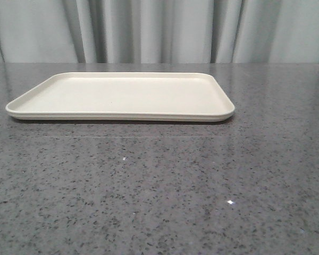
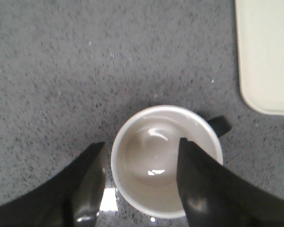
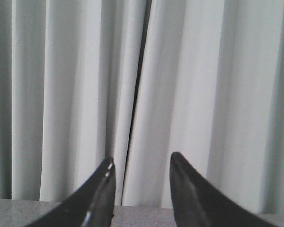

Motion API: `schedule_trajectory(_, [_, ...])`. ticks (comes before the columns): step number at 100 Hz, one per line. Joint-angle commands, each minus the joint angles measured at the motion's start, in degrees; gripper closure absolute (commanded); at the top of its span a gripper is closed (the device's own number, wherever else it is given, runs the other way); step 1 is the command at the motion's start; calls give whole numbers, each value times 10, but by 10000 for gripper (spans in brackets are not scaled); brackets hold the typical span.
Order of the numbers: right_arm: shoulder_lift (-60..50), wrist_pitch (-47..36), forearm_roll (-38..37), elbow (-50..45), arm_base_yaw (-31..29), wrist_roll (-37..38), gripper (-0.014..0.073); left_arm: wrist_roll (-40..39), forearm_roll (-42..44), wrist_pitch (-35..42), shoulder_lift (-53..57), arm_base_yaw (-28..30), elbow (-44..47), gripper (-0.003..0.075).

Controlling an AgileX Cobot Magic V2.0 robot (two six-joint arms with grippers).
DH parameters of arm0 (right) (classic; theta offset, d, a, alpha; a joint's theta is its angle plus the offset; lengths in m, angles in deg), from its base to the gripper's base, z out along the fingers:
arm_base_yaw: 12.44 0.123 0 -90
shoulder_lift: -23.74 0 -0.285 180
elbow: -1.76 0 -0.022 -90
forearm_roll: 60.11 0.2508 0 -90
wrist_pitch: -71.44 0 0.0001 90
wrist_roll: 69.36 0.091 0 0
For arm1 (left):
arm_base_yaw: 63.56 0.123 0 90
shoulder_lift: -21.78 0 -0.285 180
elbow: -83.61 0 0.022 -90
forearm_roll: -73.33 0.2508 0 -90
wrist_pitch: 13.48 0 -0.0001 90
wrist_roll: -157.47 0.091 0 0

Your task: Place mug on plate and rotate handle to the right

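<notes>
The white mug point(image 2: 154, 189) stands upright on the grey table, seen from above in the left wrist view, and it holds nothing. Its black handle point(image 2: 220, 125) sticks out on the side toward the plate point(image 2: 267, 52), whose rounded corner shows close by. My left gripper point(image 2: 142, 143) is open and is still high above the table, not yet around the mug's wall. In the front view the cream plate point(image 1: 122, 95) lies flat and bare, and the mug is out of view there. My right gripper point(image 3: 142, 158) is open, holding nothing.
The speckled grey tabletop point(image 1: 159, 191) stretches in front of the plate. A pale pleated curtain point(image 1: 159, 32) hangs behind the table's far edge, and the right wrist view faces that curtain point(image 3: 180, 71). Neither arm shows in the front view.
</notes>
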Motion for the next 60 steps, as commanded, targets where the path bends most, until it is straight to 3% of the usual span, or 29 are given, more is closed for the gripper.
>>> schedule_trajectory(1, [10, -33, 2, 19, -4, -6, 295, 3, -5, 0, 5, 1, 25, 386])
schedule_trajectory(60, [10, -26, 2, 19, -4, -6, 295, 4, 28, 62, 2, 1, 58, 386])
